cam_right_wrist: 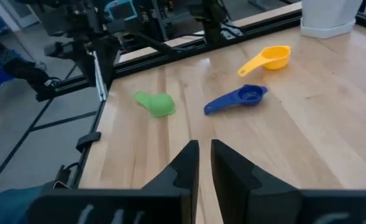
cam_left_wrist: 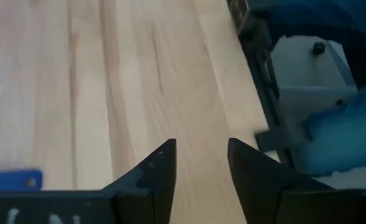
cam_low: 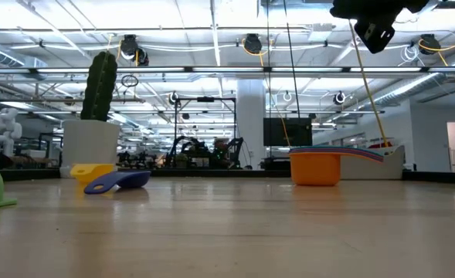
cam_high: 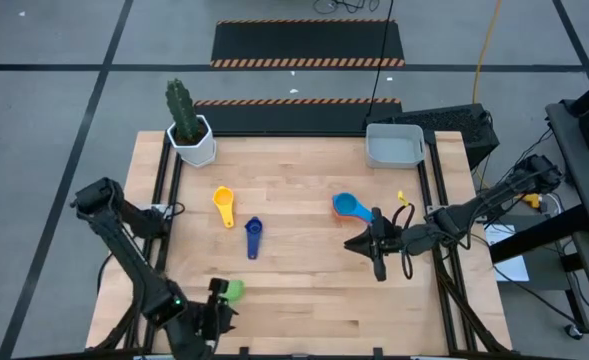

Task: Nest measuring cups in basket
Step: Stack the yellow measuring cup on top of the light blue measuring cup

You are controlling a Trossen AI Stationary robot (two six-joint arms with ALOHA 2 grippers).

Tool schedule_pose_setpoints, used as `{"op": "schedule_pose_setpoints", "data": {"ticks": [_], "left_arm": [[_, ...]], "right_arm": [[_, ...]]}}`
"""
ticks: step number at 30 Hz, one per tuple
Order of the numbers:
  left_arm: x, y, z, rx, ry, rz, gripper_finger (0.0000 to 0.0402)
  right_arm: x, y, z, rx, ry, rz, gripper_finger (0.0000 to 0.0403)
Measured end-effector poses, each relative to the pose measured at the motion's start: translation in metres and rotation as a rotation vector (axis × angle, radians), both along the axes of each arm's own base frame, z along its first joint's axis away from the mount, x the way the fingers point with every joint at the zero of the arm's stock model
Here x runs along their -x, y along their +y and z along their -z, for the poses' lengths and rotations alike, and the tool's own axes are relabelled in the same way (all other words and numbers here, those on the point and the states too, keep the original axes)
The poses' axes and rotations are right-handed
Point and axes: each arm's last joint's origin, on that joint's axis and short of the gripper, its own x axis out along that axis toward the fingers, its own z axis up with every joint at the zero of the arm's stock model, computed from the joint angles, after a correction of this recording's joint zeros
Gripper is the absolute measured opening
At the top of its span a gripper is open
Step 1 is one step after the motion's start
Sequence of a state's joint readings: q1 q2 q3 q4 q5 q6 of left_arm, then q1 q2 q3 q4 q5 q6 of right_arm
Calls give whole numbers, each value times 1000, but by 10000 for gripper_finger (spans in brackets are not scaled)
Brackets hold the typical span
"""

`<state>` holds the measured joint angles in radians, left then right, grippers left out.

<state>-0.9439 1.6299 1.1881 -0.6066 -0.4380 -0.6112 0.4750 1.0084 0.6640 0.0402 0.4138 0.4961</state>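
- Left gripper [cam_high: 217, 318]: I am seeing it gaping, empty, green cup [cam_high: 233, 291] lying just beside it.
- Right gripper [cam_high: 359, 243]: sitting clenched, empty, near the stacked cups [cam_high: 348, 206].

left hand [cam_left_wrist: 201, 163] agape, right hand [cam_right_wrist: 204, 163] nearly closed

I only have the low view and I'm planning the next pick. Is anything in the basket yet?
Observer: From above, no cup shows inside the basket. It sits at the far right corner of the table.
Operator: Does the left gripper hold the green cup?
Observer: No. The left gripper is open with nothing between its fingers. The green cup lies on the table beside it.
Operator: And the right gripper?
Observer: The right gripper is shut and empty, close to the light blue cup nested in the orange cup.
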Motion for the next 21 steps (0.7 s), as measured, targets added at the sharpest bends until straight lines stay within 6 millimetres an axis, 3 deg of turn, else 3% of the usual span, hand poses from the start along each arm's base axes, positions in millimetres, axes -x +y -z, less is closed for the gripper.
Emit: {"op": "schedule_pose_setpoints", "data": {"ticks": [3,10,13,21], "left_arm": [[9,8,5,-103,35,-72,178],[4,67,18,-493,252,-317,206],[-2,89,27,-638,340,-269,207],[1,151,79,-882,631,-56,207]], "right_arm": [[0,0,0,1,0,0,34],[-1,-3,-1,15,-8,8,34],[-1,-2,-1,32,-9,0,34],[-2,-2,-2,71,-23,-16,34]]}}
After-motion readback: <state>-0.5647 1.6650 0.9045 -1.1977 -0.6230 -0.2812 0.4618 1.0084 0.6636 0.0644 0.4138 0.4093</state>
